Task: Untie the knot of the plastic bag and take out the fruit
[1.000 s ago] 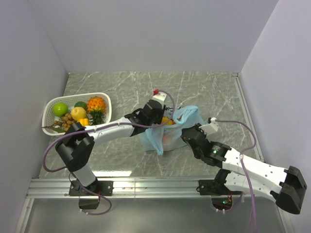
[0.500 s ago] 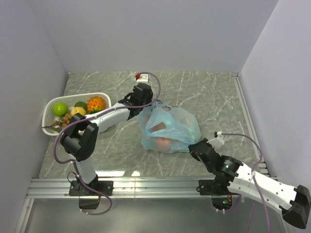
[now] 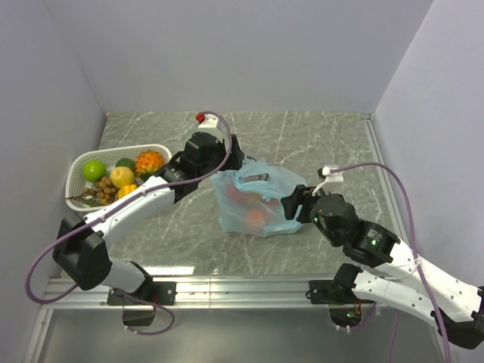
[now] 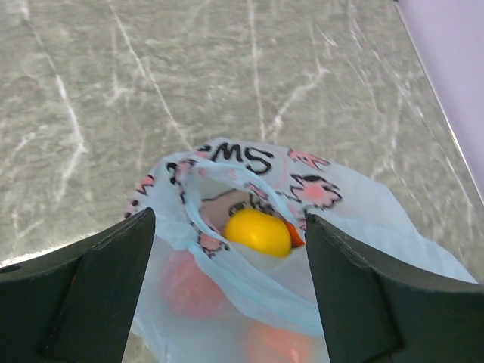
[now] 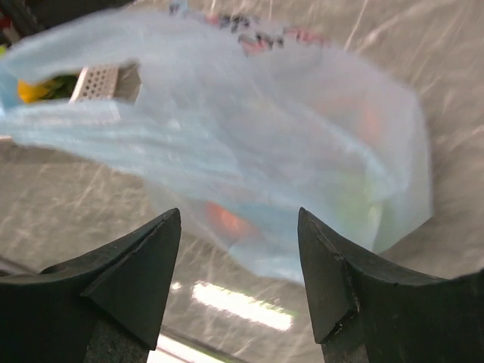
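Note:
The pale blue plastic bag [image 3: 261,203] lies slumped on the marble table, its printed top facing my left arm. In the left wrist view the bag [image 4: 249,287] has its mouth gaping, with a yellow fruit [image 4: 259,231] inside and reddish fruit behind the film. I cannot make out the knot; only loose handle strips show. My left gripper [image 3: 229,165] hovers open at the bag's far-left edge, with nothing held between its fingers [image 4: 83,295]. My right gripper [image 3: 292,204] is open at the bag's right side. Its fingers [image 5: 132,276] are apart, with the blurred bag [image 5: 249,136] just beyond them.
A white slotted basket [image 3: 76,170] at the left holds a green apple [image 3: 94,169], a yellow fruit [image 3: 122,176] and an orange pineapple-like fruit [image 3: 150,162]. Walls close in the table at the left, back and right.
Both grippers have opened and let go of the bag, which stayed on the table. The left arm drew back toward the far left. The right arm retreated, then returned to the bag's right side.

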Robot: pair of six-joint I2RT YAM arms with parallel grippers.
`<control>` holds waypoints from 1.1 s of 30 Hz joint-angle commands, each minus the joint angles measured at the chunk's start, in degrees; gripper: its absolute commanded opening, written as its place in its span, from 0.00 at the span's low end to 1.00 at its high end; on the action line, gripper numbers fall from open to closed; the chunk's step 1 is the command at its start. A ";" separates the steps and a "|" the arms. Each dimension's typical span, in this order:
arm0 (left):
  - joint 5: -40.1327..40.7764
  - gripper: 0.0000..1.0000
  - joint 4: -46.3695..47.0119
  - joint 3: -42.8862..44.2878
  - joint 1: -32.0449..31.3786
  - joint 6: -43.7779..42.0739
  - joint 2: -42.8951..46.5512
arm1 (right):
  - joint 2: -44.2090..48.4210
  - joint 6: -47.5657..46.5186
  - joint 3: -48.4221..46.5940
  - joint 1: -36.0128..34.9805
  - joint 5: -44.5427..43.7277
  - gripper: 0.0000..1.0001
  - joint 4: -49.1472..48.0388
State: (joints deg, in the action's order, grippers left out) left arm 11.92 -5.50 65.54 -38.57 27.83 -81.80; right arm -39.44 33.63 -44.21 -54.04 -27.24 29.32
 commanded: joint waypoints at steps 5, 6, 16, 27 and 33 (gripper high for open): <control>-6.21 0.86 -2.41 -1.73 -1.86 1.08 3.23 | -7.22 -20.52 -5.98 -0.28 -3.88 0.70 -2.59; -6.91 0.86 -2.41 -1.64 -1.95 1.08 3.14 | -8.53 -21.49 -6.15 -0.28 -2.30 0.70 -3.12; -11.40 0.85 -4.17 0.03 -3.09 5.11 3.49 | -5.30 -32.91 -3.43 -0.36 9.13 0.71 -8.66; -18.51 0.83 -2.07 3.02 -3.09 15.48 1.91 | -5.73 -45.92 -3.34 -1.85 19.25 0.73 -12.09; -20.27 0.82 -0.66 4.51 -3.18 19.09 1.38 | -10.74 -48.21 -4.75 -6.51 10.30 0.73 -12.53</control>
State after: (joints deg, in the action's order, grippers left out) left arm -5.41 -9.28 66.87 -41.50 43.31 -79.79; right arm -47.83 -11.16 -47.29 -58.54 -11.94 19.18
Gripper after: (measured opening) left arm 0.825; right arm 0.733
